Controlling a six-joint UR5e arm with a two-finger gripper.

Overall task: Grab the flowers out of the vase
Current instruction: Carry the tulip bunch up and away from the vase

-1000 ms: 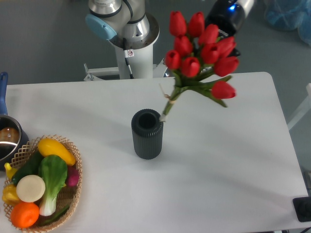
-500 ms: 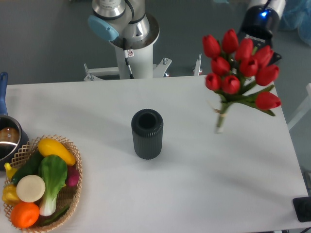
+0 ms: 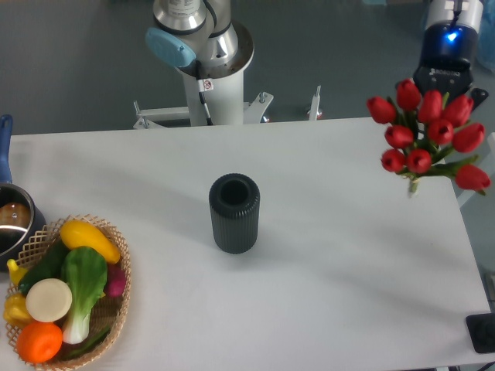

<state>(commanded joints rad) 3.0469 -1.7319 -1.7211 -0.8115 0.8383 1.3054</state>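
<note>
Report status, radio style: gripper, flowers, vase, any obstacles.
Gripper mostly hidden behind the buds, jaw state unclear. Flowers aloft over the table's right edge, clear of the vase. Vase upright, empty. Nothing obstructing.

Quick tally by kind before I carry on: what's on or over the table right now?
Flower bunches: 1, the flowers, held aloft at the right edge
Vases: 1, the vase, empty at centre
Baskets: 1, the wicker basket of vegetables
Pots: 1, the metal pot at the left edge
Total: 4
</note>
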